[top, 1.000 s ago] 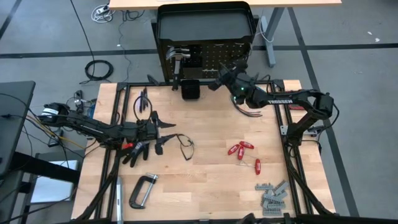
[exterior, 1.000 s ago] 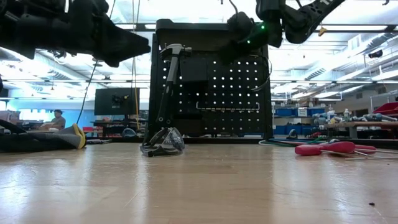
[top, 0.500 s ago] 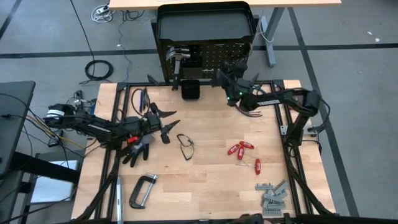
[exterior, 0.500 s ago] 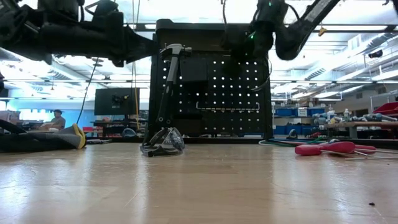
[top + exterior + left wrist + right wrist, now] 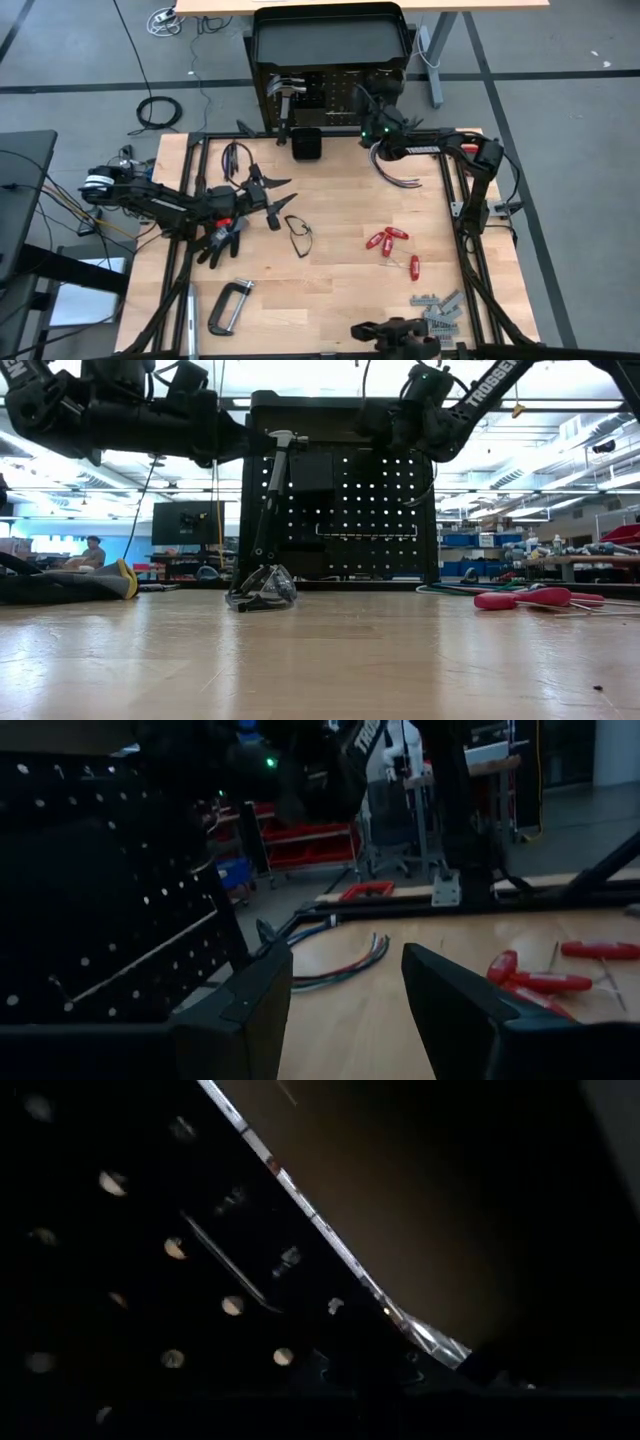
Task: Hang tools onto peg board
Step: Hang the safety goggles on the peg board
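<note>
The left gripper (image 5: 268, 196) is held open and empty above the table, near the glasses (image 5: 299, 235). These are judged light, thin and fragile, best pinched gently at the frame. The right gripper (image 5: 368, 98) is pressed up to the peg board (image 5: 340, 100); whether it is open cannot be told.

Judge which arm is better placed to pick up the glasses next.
Left, probably. The left gripper hangs open just beside the glasses on the table, while the right gripper is up against the peg board, far from them.
</note>
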Robot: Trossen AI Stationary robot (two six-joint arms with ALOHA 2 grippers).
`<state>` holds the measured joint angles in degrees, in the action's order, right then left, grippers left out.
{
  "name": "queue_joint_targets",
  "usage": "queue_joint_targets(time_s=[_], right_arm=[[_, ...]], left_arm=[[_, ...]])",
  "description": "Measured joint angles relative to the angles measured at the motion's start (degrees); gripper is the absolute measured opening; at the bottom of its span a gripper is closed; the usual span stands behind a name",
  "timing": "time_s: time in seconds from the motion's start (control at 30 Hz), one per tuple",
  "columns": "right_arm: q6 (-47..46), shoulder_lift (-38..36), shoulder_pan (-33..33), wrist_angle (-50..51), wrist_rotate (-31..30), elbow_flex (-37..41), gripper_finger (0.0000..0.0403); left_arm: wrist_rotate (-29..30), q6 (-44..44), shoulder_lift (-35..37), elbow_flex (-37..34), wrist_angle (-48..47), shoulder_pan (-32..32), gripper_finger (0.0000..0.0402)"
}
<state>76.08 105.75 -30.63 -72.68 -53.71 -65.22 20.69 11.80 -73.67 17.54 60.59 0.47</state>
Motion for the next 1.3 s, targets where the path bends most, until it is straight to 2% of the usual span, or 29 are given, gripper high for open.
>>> queue_joint_targets(time_s=[0.2,0.3,0.6,1.0,1.3], right_arm=[[-10.6,0.0,-2.1,13.9,0.7,0.0,0.0006],[-15.2,0.0,-3.1,17.9,-2.2,0.0,0.0006],[-14.6,0.0,-2.8,17.9,-7.7,0.0,0.0006],[-14.8,0.0,-1.7,17.9,-17.9,0.0,0.0007],[-17.8,0.0,2.0,17.8,-18.7,0.0,0.0006]], left_arm=[[0.0,0.0,0.0,0.0,-0.3,0.0,0.0197],[0.0,-0.1,0.0,0.0,-0.2,0.0,0.0197],[0.0,-0.1,0.0,0.0,-0.4,0.0,0.0197],[0.0,-0.3,0.0,-0.1,-0.8,0.0,0.0197],[0.0,-0.4,0.0,-0.1,-0.8,0.0,0.0197]])
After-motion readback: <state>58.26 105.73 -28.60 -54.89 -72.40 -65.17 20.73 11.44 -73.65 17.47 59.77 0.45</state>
